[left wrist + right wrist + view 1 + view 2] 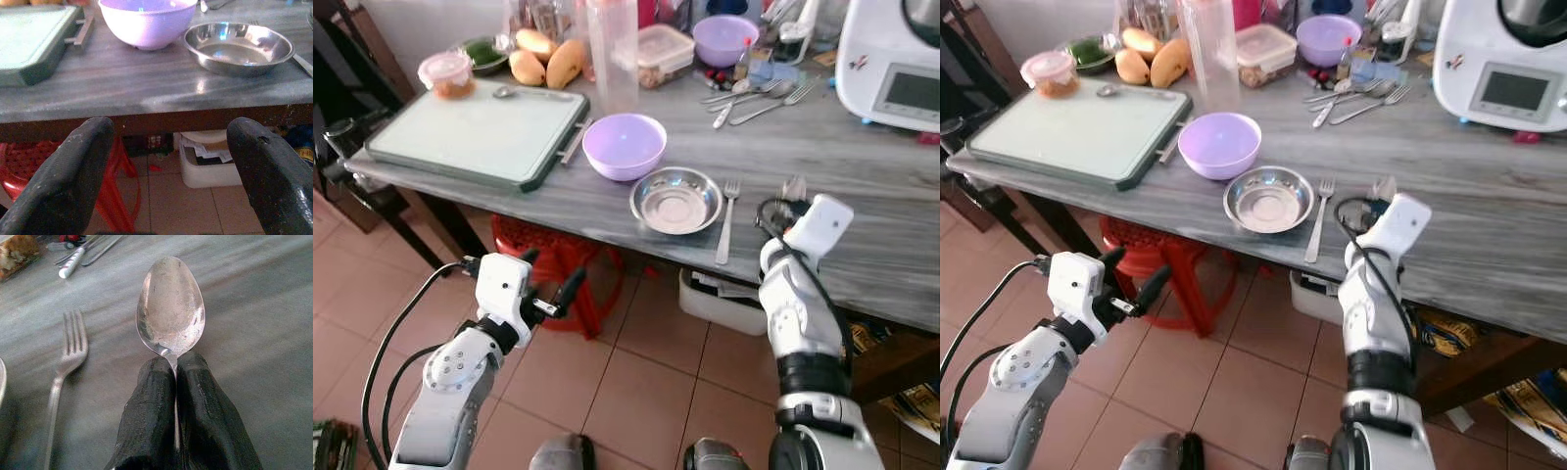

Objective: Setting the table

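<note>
Left gripper (551, 292) nearest, fingers spread wide, held in front of the grey table (862, 157) edge above a red stool (570, 257). Right gripper (175, 382) pinched tight on a spoon (170, 308) over the tabletop, just right of the fork (725, 223). Steel dish (675, 200) and purple bowl (624, 145) lie left of the fork; bare tabletop to the spoon's right.
</note>
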Available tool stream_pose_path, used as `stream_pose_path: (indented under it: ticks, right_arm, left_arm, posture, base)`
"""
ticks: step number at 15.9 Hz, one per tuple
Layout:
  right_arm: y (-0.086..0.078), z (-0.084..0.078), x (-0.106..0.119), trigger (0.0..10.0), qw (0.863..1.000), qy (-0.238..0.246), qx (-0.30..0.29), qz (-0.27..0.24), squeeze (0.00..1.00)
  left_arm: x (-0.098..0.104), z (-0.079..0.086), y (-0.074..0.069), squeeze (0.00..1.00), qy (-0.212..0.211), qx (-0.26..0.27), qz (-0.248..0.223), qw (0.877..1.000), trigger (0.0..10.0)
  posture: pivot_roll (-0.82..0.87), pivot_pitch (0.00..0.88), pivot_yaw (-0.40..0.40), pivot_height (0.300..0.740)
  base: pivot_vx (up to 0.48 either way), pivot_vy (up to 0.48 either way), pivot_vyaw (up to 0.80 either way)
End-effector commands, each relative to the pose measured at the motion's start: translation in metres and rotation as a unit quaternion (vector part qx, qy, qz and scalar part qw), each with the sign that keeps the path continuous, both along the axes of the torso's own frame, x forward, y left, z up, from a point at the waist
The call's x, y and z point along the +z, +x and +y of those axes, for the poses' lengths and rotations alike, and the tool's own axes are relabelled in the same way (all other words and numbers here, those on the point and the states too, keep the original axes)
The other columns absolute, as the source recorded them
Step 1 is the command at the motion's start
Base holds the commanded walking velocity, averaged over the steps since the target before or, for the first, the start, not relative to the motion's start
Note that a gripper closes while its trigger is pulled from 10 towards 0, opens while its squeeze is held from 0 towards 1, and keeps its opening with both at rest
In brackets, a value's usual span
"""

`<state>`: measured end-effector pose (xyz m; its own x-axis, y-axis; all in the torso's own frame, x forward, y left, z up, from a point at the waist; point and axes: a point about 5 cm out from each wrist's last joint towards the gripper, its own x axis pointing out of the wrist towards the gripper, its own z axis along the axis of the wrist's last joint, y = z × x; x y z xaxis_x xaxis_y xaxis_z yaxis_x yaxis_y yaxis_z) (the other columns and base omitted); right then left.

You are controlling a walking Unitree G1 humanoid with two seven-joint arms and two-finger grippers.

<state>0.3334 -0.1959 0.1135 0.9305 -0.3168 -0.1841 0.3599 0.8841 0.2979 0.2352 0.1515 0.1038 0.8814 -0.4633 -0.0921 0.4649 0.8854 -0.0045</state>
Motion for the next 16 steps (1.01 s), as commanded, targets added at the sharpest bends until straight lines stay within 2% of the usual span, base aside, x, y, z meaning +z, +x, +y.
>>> stream_pose_path:
  ticks: [1,5,9,16]
  right_arm:
    - [0.002,0.003,-0.006,10.0,1.0,0.01,0.002,0.013,0.0]
    - [0.012,0.004,0.0,10.0,1.0,0.015,0.001,0.01,0.0]
    - [0.017,0.004,-0.001,10.0,1.0,0.021,0.0,0.013,0.0]
    - [0.014,0.008,-0.016,10.0,0.998,0.021,0.025,0.054,0.0]
  left_arm:
    - [0.001,0.003,-0.003,0.0,0.007,-0.007,0.005,1.0,10.0]
    - [0.002,0.004,-0.003,0.0,0.011,-0.01,0.008,1.0,10.0]
    - [0.002,0.003,-0.003,0.0,0.011,-0.013,0.011,1.0,10.0]
    - [0.001,0.001,-0.002,0.0,0.016,-0.021,0.015,1.0,10.0]
  posture:
    - [0.07,0.128,0.107,0.74]
    - [0.07,0.132,0.106,0.74]
    - [0.08,0.128,0.105,0.74]
    - [0.07,0.121,0.109,0.74]
  base:
    - [0.0,0.0,0.0]
    - [0.0,0.0,0.0]
    - [0.0,0.0,0.0]
    - [0.0,0.0,0.0]
